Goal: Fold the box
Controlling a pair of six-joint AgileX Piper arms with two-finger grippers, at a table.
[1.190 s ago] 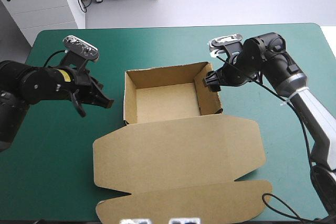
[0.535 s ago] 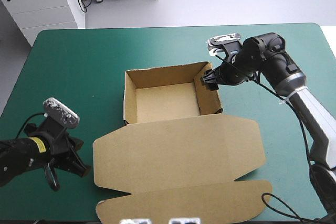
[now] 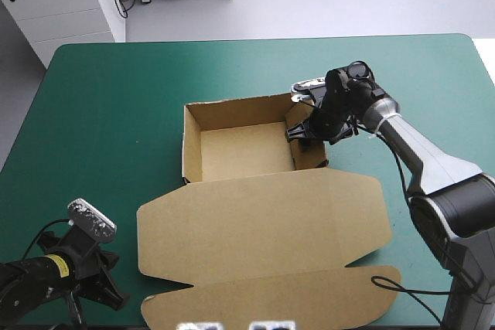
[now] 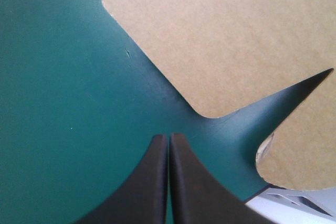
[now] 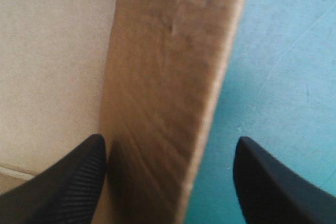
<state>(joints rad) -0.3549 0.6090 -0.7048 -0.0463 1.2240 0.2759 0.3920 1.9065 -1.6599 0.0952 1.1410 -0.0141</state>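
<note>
1. The brown box (image 3: 249, 152) sits mid-table on the teal-green cover (image 3: 108, 106), an open tray with its lid (image 3: 263, 222) flat toward the near edge.
2. The right gripper (image 3: 299, 130) has its black fingers spread, straddling the tray's right wall (image 5: 168, 77).
3. The left gripper (image 4: 168, 136), fingers pressed together and holding nothing, is over the cover beside the lid's near-left corner.

Teal-green table (image 3: 116, 90), brown box (image 3: 255, 226) on it

High view overlooks whole table (image 3: 116, 90); wrist views closely face the box (image 3: 255, 222).
</note>
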